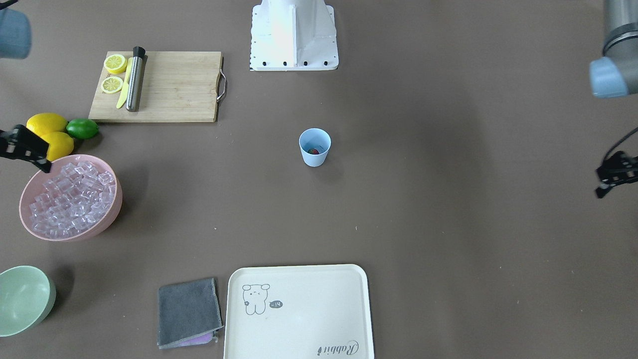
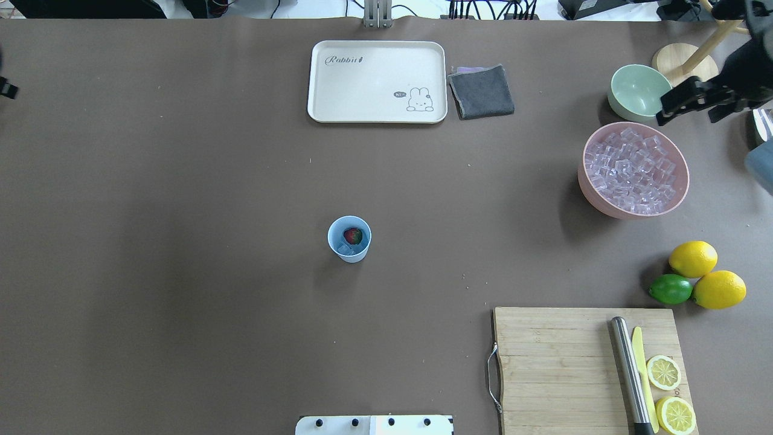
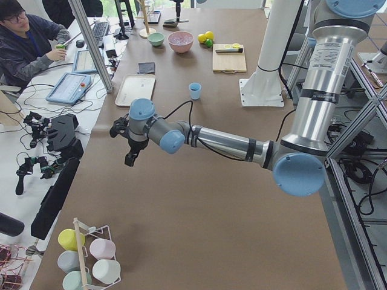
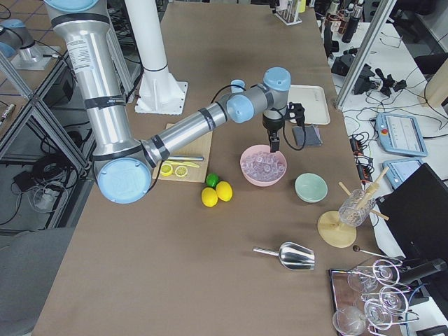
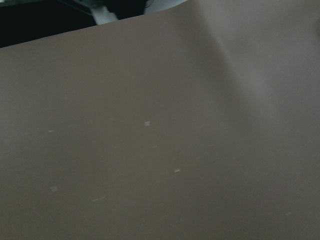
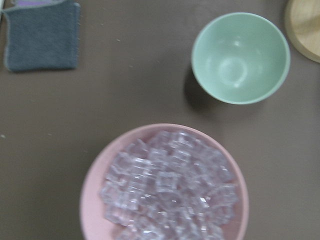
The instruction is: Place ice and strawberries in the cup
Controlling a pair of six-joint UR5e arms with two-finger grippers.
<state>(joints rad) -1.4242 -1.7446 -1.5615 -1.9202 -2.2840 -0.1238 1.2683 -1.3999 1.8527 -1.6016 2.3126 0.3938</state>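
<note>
Brown table (image 2: 181, 211) w/ most of the stuff on the robot's R side. R gripper (image 4: 274, 145) hangs up in the air, pointing down. Its fingers are apart; nothing shows in them. Right under it, a bit to one side, is the ice (image 6: 167, 192), a big pile of clear cubes in the pink bowl (image 6: 90, 200). So the way to the ice is straight down, w/ nothing in between.

Green bowl (image 6: 240, 57) sits just beside the pink one, on the side away from the robot. It could get bumped if the gripper drifts that way. Grey cloth (image 6: 42, 35) lies a bit more to the gripper's left. Two lemons (image 2: 693, 258) and a lime (image 2: 670, 289) are near, back toward the robot, then the cutting board (image 2: 561, 362).

Cup (image 2: 351, 257) is well apart from the R gripper, off to its left, mid table, standing up. Strawberry (image 2: 352, 235) is inside it already, plus what looks like one ice cube. Nothing stands btw bowl and cup.

L gripper (image 3: 129, 158) is farthest, out past the cup. Nothing shows in it; it's open. R arm is far nearer the ice, so I think more ice is its job, if more is wanted.
</note>
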